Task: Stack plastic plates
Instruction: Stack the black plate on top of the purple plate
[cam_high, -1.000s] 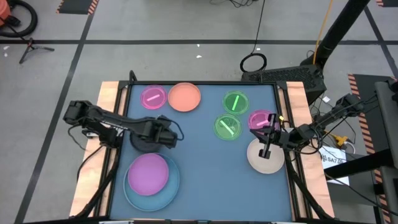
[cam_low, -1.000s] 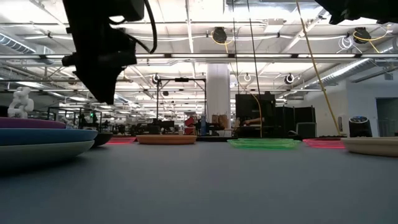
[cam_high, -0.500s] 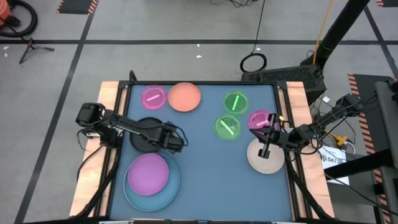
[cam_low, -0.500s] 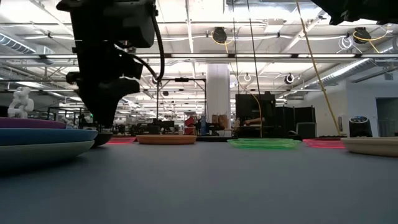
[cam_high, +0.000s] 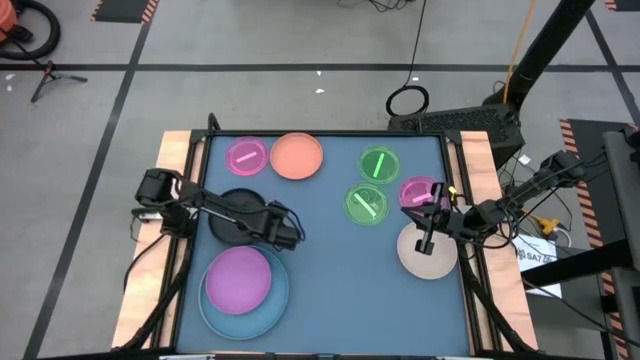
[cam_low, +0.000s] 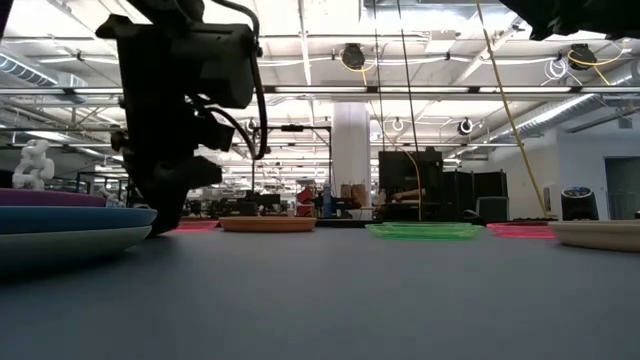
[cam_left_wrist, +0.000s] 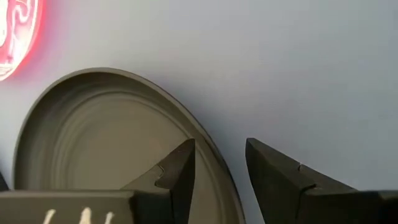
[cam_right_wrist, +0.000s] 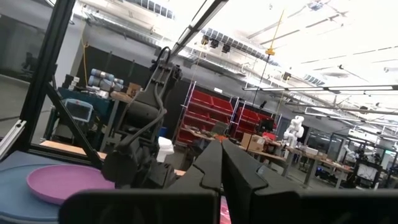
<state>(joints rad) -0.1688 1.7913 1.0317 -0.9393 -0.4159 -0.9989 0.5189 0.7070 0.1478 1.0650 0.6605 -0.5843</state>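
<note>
A black plate (cam_high: 237, 212) lies on the blue counter (cam_high: 330, 270) near its left side, just above a purple plate (cam_high: 238, 277) stacked in a large light-blue plate (cam_high: 274, 302). The left hand (cam_left_wrist: 219, 167) straddles the black plate's rim, fingers (cam_left_wrist: 180, 168) slightly apart. At the counter's right edge, the right hand (cam_high: 428, 240) rests over a beige plate (cam_high: 420, 259), fingers together.

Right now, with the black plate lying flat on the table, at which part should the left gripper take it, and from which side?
At the rim. The black plate lies flat, so only its thin raised edge can be pinched. The left gripper already stands open over the edge toward the table's middle, one finger inside, one outside; coming down from above there looks best.
</note>
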